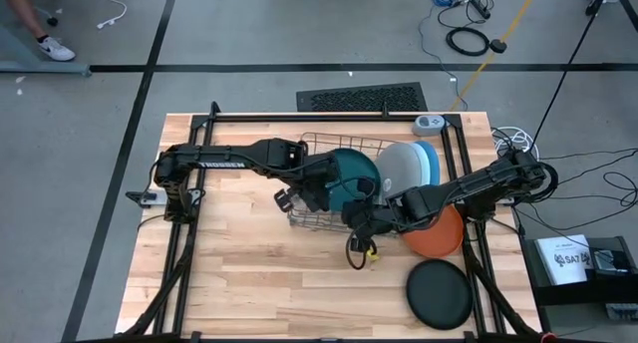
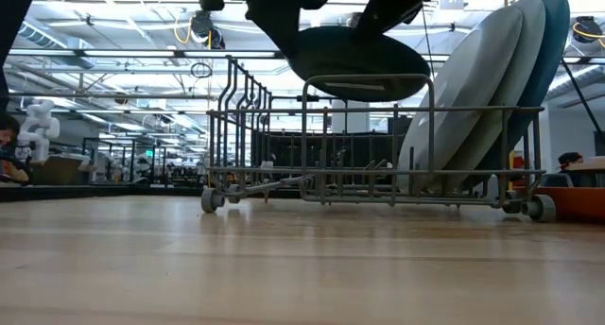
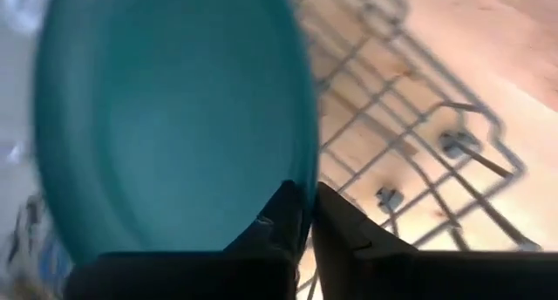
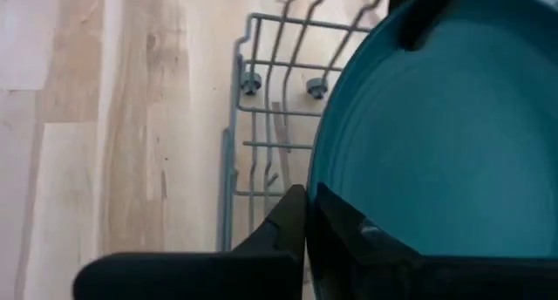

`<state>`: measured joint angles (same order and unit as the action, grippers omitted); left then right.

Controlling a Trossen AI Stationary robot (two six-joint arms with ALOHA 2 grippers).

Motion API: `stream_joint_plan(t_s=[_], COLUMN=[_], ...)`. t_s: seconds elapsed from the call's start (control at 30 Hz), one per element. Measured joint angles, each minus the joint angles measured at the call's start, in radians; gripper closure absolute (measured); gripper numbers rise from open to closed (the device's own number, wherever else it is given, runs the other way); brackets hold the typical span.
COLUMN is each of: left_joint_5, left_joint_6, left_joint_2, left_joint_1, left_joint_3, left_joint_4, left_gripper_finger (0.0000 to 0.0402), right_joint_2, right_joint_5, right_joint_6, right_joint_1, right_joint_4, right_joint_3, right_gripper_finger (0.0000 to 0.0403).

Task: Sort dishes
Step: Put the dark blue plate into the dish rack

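Observation:
A teal plate (image 1: 351, 169) hangs over the wire dish rack (image 1: 317, 219), clear of its wires in the low view (image 2: 354, 51). My left gripper (image 1: 321, 191) is shut on the plate's left side and my right gripper (image 1: 367, 215) on its near side. A grey plate (image 1: 399, 166), a pale blue plate (image 1: 427, 164) and a blue one (image 2: 556, 42) stand on edge between the wires at the rack's right end. An orange plate (image 1: 441, 235) lies flat on the table right of the rack, and a black plate (image 1: 439, 293) lies near the front right corner. My left gripper pinches the teal plate's rim (image 3: 302, 173) between its two fingers, one on each face, coming steeply down from the table's left. The plate is lifted clear above the rack. My right gripper pinches the same plate's rim (image 4: 330, 185) on its near side between its two fingers, slanting down from the table's right. The plate's hollow face shows beyond the fingers, and the rack lies below it.
Dark frame rails (image 1: 179, 243) run along the table's left and right sides. A small white device (image 1: 431, 124) sits at the far right corner. A cable with a yellow tip (image 1: 371, 251) hangs by my right gripper. Bare wood lies near and left of the rack (image 1: 249, 273).

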<state>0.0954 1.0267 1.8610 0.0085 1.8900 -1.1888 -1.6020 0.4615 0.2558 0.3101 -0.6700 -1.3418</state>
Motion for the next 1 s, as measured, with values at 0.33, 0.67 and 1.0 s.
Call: stream_joint_plan(t_s=[0.33, 0.67, 1.0], left_joint_5=[0.137, 0.144, -0.067], left_joint_6=[-0.162, -0.303, -0.591], left_joint_2=[-0.009, -0.192, -0.502], left_joint_1=[-0.022, -0.03, -0.039], left_joint_3=[0.095, 0.214, 0.121], left_joint_4=[0.011, -0.01, 0.137], left_gripper_finger=[0.022, 0.0198, 0.0197], right_joint_2=[0.0, -0.004, -0.002], right_joint_5=[0.038, 0.058, 0.136], right_joint_6=[0.109, 0.13, 0.133], right_joint_1=[0.006, 0.006, 0.019], right_joint_4=[0.024, 0.2, 0.5], right_joint_3=[0.0, 0.001, 0.075], right_gripper_finger=[0.0401, 0.0402, 0.0402])
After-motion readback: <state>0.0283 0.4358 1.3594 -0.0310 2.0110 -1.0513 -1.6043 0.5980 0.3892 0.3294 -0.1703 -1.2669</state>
